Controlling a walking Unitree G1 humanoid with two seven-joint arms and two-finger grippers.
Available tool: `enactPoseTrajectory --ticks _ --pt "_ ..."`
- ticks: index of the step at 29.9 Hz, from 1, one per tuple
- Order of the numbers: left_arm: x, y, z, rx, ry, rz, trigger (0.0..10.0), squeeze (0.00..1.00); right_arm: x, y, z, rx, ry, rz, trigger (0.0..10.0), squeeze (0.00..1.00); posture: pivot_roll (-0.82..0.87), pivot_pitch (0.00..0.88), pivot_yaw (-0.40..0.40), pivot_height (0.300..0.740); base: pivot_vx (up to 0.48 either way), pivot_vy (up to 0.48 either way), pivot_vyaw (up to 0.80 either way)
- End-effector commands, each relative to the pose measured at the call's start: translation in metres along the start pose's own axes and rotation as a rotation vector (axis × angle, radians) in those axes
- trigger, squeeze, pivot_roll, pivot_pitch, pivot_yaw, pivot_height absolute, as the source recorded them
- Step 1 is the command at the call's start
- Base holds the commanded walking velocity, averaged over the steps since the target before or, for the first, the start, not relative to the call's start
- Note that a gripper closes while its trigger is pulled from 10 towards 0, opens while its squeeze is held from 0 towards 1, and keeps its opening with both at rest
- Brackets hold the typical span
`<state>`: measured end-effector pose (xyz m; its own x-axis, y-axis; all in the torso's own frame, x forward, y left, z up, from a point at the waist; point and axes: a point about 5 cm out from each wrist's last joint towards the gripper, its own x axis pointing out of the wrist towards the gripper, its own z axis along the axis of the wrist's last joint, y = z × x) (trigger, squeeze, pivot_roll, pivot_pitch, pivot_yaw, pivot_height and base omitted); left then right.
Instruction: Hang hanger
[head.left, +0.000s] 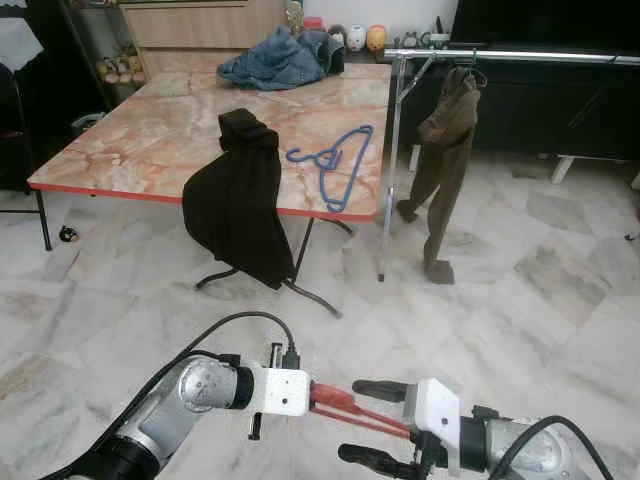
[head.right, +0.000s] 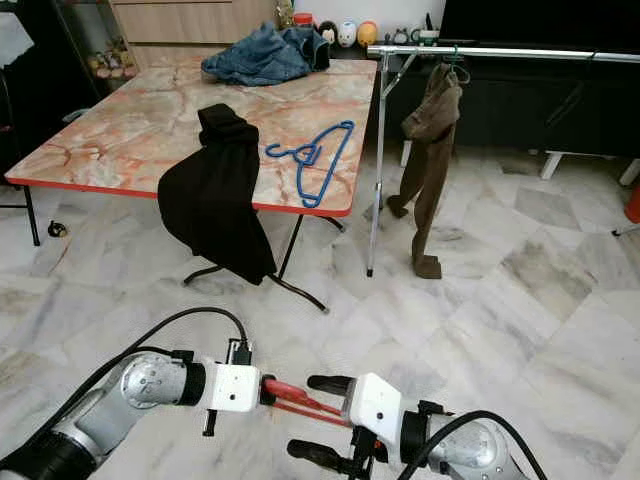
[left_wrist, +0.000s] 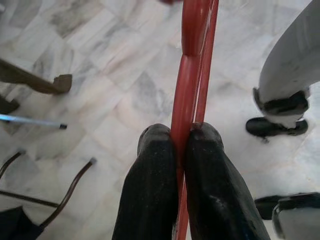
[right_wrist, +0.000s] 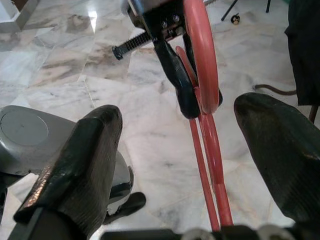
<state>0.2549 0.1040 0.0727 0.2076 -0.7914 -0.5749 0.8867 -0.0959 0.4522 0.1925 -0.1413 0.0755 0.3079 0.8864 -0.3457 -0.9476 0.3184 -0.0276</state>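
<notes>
Marble-topped table (head.left: 150, 130) bears blue hanger (head.left: 335, 165), draped black garment (head.left: 240, 205).

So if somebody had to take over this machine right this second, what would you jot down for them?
Left gripper: fingers shut on the red hanger, held at about table height over the marble floor.
Right gripper: fingers open on either side of the same hanger, not gripping it.
Clothes rail: ahead and to the right, with brown trousers already hanging on it.
Table: a blue hanger lies near its edge, a black garment drapes over the edge, and denim clothing is piled at the back.
Done: red hanger picked up.
Left: carry it to the rail and hook it on.
</notes>
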Motion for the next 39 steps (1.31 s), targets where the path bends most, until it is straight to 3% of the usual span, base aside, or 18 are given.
enactPoseTrajectory --ticks 1,6,9,17,31,32,33,35,39 --pt "0.0 -0.004 0.002 -0.04 -0.027 -0.021 10.0 0.0 0.001 0.002 -0.001 0.001 0.029 0.023 10.0 0.0 -0.03 0.0 0.028 0.74 0.0 0.0 0.0" --pt "0.0 -0.005 0.002 -0.043 -0.017 -0.023 10.0 0.0 -0.004 0.002 -0.005 -0.008 0.059 0.007 10.0 0.0 -0.03 0.0 0.027 0.74 0.0 0.0 0.0" --pt "0.0 -0.006 0.001 -0.057 -0.011 -0.03 10.0 0.0 -0.011 0.002 -0.021 -0.007 0.153 0.005 10.0 0.0 -0.04 0.0 0.029 0.74 0.0 0.0 0.0" --pt "-0.002 -0.007 0.009 -0.096 -0.04 -0.078 10.0 0.0 -0.009 0.005 -0.03 0.038 0.156 -0.001 10.0 0.0 -0.03 0.0 0.032 0.74 0.0 0.0 0.0" --pt "-0.005 -0.009 0.02 -0.14 -0.079 -0.138 10.0 0.0 -0.012 -0.012 -0.033 0.014 0.139 -0.113 10.0 0.0 -0.03 0.0 0.034 0.74 0.0 0.0 0.0" --pt "-0.006 -0.008 0.021 -0.142 -0.08 -0.137 10.0 0.0 -0.011 -0.012 -0.032 0.021 0.129 -0.105 8.9 0.0 -0.03 0.0 0.033 0.74 0.0 0.0 0.0" --pt "-0.006 -0.008 0.021 -0.142 -0.079 -0.136 10.0 0.0 -0.011 -0.012 -0.032 0.018 0.125 -0.106 0.5 0.0 -0.03 0.0 0.032 0.74 0.0 0.0 0.0" --pt "-0.007 -0.007 0.022 -0.143 -0.078 -0.134 10.0 0.0 -0.011 -0.013 -0.031 0.013 0.122 -0.108 0.0 0.0 -0.03 0.0 0.032 0.74 0.0 0.0 0.0" --pt "-0.007 -0.007 0.023 -0.145 -0.073 -0.139 10.0 0.0 -0.01 -0.013 -0.028 0.019 0.101 -0.094 0.0 0.0 -0.03 0.0 0.032 0.74 0.0 0.0 0.0"
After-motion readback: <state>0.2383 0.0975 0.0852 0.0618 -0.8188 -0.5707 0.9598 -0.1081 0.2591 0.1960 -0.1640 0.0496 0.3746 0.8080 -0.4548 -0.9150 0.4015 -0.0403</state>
